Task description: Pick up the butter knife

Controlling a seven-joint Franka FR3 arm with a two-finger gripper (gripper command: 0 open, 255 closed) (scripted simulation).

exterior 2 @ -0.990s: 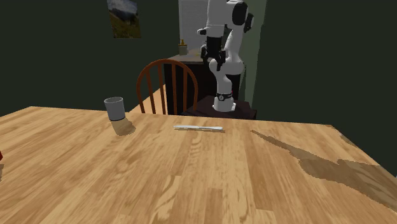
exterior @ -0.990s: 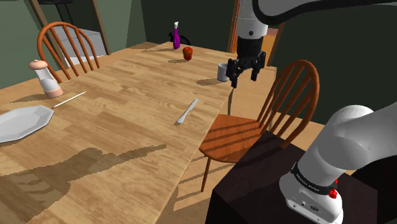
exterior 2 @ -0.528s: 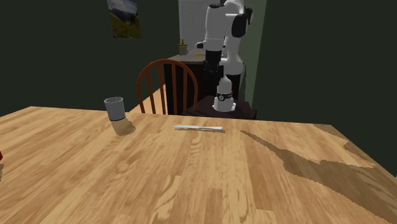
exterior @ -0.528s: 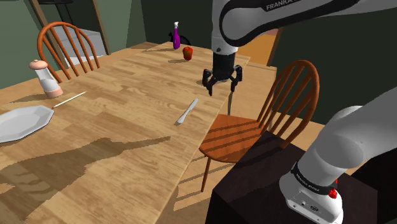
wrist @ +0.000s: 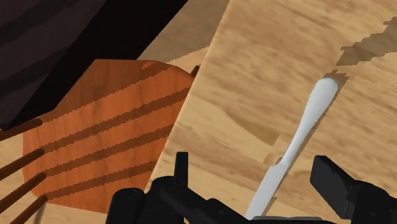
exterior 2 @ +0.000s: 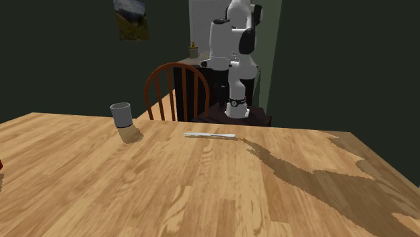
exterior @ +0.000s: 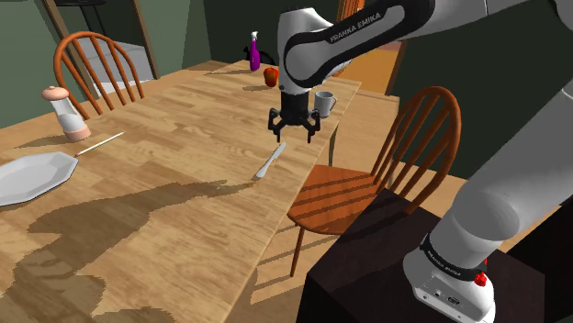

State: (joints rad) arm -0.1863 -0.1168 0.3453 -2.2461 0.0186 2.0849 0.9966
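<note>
Open claw [exterior: 293, 136], all black, pointing straight down just above the table [exterior: 174, 138], close to its edge. Blunt fingers [wrist: 334, 182] standing well apart, clasping nothing. In the wrist view, straddling the broader blade end of the knife [wrist: 304, 124], with a gap on either side.

Pale, whitish knife, flat on the wood: slim, pinched at a neck, ending in a rounded handle tip pointing away from the claw. In the shoulder view, lying aslant near the table edge, far end beneath the claw. In the second exterior view, a thin white strip by the far edge.

Warm, light wood, planked and grained, crossed by a broad jagged shadow [exterior: 119, 220].

Just beyond the claw, a plain grey mug [exterior: 323, 102] with a handle. Off the table edge, a reddish-brown chair [exterior: 342, 191]: rounded seat, hooped back with thin spindles.

At the far end, a small red thing [exterior: 271, 77] and a slender purple bottle [exterior: 254, 52].

Toward the shoulder view's left:
- a white shaker [exterior: 64, 113] with pinkish cap and base
- a thin pale stick [exterior: 99, 143]
- a white many-sided plate [exterior: 32, 176]

Behind them, another spindle-backed chair.
</note>
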